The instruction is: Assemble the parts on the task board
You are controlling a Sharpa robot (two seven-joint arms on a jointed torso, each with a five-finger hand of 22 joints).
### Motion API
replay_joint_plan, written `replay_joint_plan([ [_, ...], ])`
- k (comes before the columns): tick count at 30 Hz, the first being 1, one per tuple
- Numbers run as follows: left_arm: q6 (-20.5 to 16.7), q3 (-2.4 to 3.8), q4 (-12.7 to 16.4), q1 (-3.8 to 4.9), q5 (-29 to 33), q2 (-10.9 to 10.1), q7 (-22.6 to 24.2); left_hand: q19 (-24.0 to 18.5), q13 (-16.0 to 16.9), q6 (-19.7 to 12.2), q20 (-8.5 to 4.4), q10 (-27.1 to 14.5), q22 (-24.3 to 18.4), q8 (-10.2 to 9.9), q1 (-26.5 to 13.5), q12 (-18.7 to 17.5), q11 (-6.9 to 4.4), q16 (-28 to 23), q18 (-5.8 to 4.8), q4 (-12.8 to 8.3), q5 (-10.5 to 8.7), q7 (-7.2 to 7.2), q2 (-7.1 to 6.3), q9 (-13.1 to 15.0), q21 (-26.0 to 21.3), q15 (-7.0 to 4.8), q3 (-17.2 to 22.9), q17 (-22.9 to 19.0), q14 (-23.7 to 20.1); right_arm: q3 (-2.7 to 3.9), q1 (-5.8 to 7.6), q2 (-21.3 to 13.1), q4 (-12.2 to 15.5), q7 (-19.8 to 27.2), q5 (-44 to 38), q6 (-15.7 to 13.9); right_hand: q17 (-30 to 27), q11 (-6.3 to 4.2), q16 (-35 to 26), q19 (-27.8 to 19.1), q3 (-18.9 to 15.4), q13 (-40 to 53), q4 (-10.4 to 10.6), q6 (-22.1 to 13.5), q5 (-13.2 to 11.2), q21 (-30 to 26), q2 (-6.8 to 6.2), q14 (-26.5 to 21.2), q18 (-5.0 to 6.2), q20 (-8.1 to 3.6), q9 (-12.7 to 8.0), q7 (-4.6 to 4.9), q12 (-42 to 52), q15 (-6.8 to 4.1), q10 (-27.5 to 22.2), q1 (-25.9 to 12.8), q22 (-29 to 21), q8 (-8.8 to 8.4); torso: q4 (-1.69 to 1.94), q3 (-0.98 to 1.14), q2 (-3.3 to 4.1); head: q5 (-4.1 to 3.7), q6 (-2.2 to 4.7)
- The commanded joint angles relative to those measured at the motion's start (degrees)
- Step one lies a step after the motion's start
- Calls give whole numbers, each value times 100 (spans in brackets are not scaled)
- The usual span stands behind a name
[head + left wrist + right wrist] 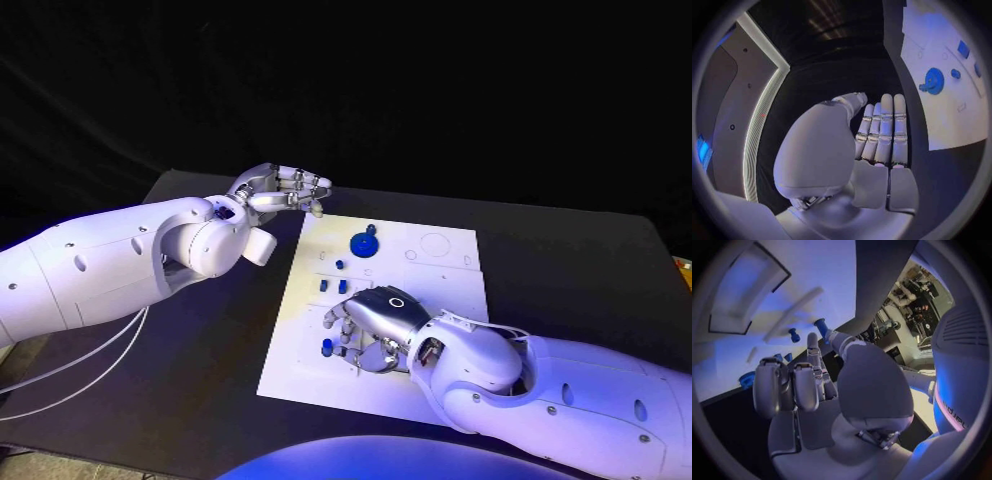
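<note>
surface: black table [577, 260], dark backdrop behind; white board [433, 300] in the middle of the table
board contents: blue disc [364, 244] toward the far edge, well beyond the right hand; small blue parts [329, 285] between the disc and that hand; one blue part [327, 347] just beside its fingers on the near-left side
right hand [378, 325]: low over the near half of the board, palm down, fingers curled; the wrist view shows a blue peg [821, 328] at a fingertip, touching or nearly so; cannot tell if it is pinched or only touched
left hand [281, 190]: raised off the far-left corner of the board, well apart from the parts; the wrist view shows fingers [887, 130] straight and side by side, thumb apart, nothing held, so it is empty and unclenched
step (judged): right hand working a small part near the board's front, early in assembly, most parts loose
risk: peg may slip or tip, since contact looks like fingertip only; curled fingers could knock the neighbouring part out of place; palm hides the target from the head camera, so misalignment is likely
risk 2: board may slide, left hand is not bracing it
</note>
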Motion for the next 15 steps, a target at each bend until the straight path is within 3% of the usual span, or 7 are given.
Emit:
replay_joint_plan([
  [1, 83, 3, 12, 3, 33, -2, 30, -33, -5, -9, 8, -42, 5, 22, 1, 8, -9, -29, 5, -25, 35, 12, 47, 8, 26, 2, 2, -7, -5, 14, 46, -168, 141, 268, 322, -503, -2, 12, 23, 164, -27, 17, -13, 65, 22, 15, 0, 190, -90, -38, 16, -1, 16, -31, 25, 51, 1156, 46, -7, -2, -5, -24, 16],
  [7, 81, 2, 2, 2, 33, -8, 29, -33, -5, -9, 8, -42, 5, 22, 1, 8, -9, -29, 5, -25, 35, 12, 47, 8, 26, 2, 2, -7, -5, 35, 180, -580, 385, 658, 924, -876, -23, 28, 17, 159, -9, 75, -30, 195, 56, 0, 50, 185, -89, -30, 36, 8, 53, -16, 101, 125, 1152, 106, -17, -3, -11, -88, 67],
  [10, 81, -1, -4, 0, 34, -4, 35, -33, -5, -9, 8, -42, 5, 22, 1, 8, -9, -29, 5, -25, 35, 12, 47, 8, 26, 2, 2, -7, -5, 56, 271, -869, 489, 852, 1539, -1026, 21, 30, 41, 180, 40, 198, -79, 465, 87, 60, 133, 195, -100, -26, 74, 53, 154, -13, 264, 223, 1167, 225, -30, -1, -24, -142, 87],
  [12, 83, -7, -5, -2, 39, -1, 42, -33, -5, -9, 8, -42, 5, 22, 1, 8, -9, -29, 5, -25, 35, 12, 47, 8, 26, 2, 2, -7, -5, 69, 370, -1128, 528, 706, 2054, -798, 46, -3, 56, 189, 19, 274, -68, 553, 94, 86, 147, 202, -103, -34, 89, 17, 231, -32, 360, 202, 1174, 268, -42, 0, -43, -219, 87],
  [13, 82, -12, -4, -2, 47, -2, 48, -37, -6, -9, 8, -44, 11, 25, -2, 10, -9, -33, 5, -31, 35, 13, 50, 8, 30, 2, 5, -7, -4, 74, 429, -1255, 522, 584, 2265, -643, 305, -60, 174, 242, -87, 416, 27, 730, 194, 247, 160, 258, -132, -54, 166, -57, 398, -68, 542, 36, 1216, 386, -55, 0, -51, -249, 83],
  [15, 77, -20, 0, -3, 57, -4, 56, -37, -6, -9, 8, -44, 11, 25, -2, 10, -9, -33, 5, -31, 35, 13, 50, 8, 30, 2, 5, -7, -4, 78, 497, -1405, 506, 452, 2470, -484, 178, -115, 129, 232, -313, 666, 170, 771, 286, 216, 90, 232, -124, -96, 273, -113, 624, -120, 615, -220, 1206, 474, -71, 1, -59, -285, 87],
])
